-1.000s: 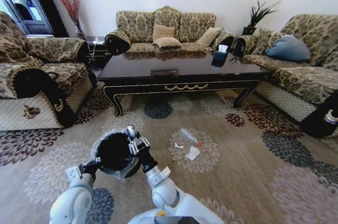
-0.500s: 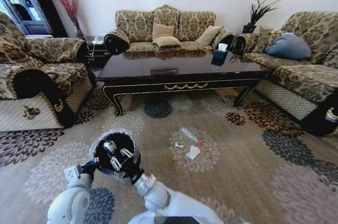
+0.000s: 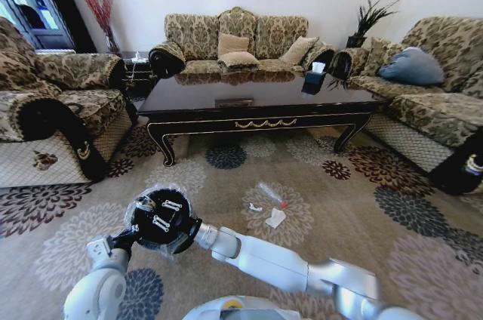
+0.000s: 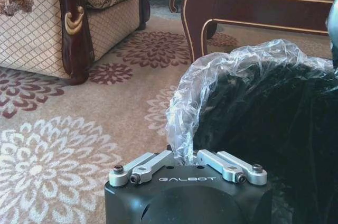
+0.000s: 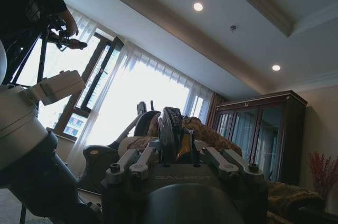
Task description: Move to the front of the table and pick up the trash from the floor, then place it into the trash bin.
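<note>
a: where is everything right now?

b: the head view looks down on a patterned beige carpet floor [image 3: 355, 222]. a black trash bin [image 3: 162, 222] with a clear liner [image 4: 227, 76] sits low at the robot's left. the left gripper [image 3: 128, 240] is at the bin's rim; in the left wrist view its jaws look closed, pinching the liner's edge.

a: and the other arm?

b: the right arm reaches across the body, and the right gripper [image 3: 158, 213] hangs over the bin's mouth. i cannot tell whether its jaws are open or closed, or whether they hold anything.

a: where is the trash?

b: the trash [image 3: 269, 207], a clear bottle with a red cap and white paper scraps, lies on the floor to the right of the bin, well apart from it, between the robot and the dark wooden surface [image 3: 256, 97].

a: what could go wrong?

b: probably the liner. it is thin and only pinched, so a pull could drag it off the rim or tip the light bin. the crossed right arm could also knock the bin when it swings out. the bottle may roll when touched.
</note>
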